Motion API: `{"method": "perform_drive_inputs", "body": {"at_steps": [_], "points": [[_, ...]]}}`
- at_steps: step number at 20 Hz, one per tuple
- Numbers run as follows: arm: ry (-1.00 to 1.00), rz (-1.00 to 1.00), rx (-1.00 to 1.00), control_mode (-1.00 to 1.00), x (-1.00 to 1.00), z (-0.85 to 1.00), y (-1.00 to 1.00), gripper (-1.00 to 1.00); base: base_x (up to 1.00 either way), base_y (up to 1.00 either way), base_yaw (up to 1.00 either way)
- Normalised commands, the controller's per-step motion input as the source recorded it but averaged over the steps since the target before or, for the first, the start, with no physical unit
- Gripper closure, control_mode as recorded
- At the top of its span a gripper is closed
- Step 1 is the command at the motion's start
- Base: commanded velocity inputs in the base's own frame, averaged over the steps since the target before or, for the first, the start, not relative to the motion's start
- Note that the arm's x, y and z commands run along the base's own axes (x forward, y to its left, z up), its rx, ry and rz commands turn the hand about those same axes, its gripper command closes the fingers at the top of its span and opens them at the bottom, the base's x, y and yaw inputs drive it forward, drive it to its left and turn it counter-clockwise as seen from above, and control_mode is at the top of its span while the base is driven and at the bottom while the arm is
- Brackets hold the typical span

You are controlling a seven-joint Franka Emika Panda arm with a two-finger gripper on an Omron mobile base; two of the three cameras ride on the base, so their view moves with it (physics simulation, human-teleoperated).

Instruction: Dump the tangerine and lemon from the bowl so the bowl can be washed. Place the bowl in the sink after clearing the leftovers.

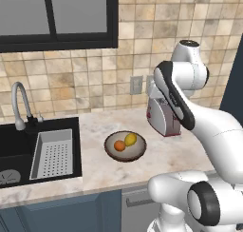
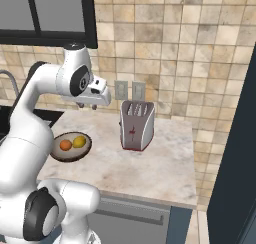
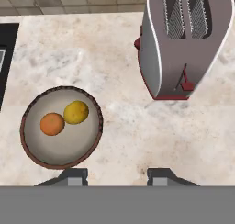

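Observation:
The bowl [image 1: 135, 151] [image 2: 75, 153] [image 3: 64, 147], dark brown outside and pale inside, rests on the marble counter. Inside it, side by side, lie the round orange tangerine [image 1: 119, 145] [image 2: 65, 145] [image 3: 52, 124] and the yellow lemon [image 1: 130, 140] [image 2: 79, 141] [image 3: 76, 112]. My gripper [image 2: 87, 106] [image 3: 119, 175] hangs high above the counter, up and to the right of the bowl, between it and the toaster. Its fingers are apart and hold nothing. The black sink [image 1: 14, 148] lies to the bowl's left, with a silver gooseneck tap [image 1: 19, 105] behind it.
A white perforated tray [image 1: 53, 154] sits in the sink's right part. A silver and red toaster [image 1: 163, 116] [image 2: 136, 125] [image 3: 183, 39] stands on the counter to the right of the bowl, against the tiled wall. Bare counter lies between them.

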Motion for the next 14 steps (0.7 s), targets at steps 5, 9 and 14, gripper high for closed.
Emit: {"method": "perform_drive_inputs", "body": {"at_steps": [5, 9, 14], "points": [[0.04, -0.03, 0.0, -1.0, -0.04, -0.23, 0.09, -1.0, 0.0, 0.0, 0.0], [0.02, -0.08, 0.03, -1.0, -0.17, -0.75, 0.25, -1.0, 0.0, 0.0, 0.0], [0.05, -0.07, 0.01, -1.0, -0.01, -0.9, 0.2, -1.0, 0.0, 0.0, 0.0]]}}
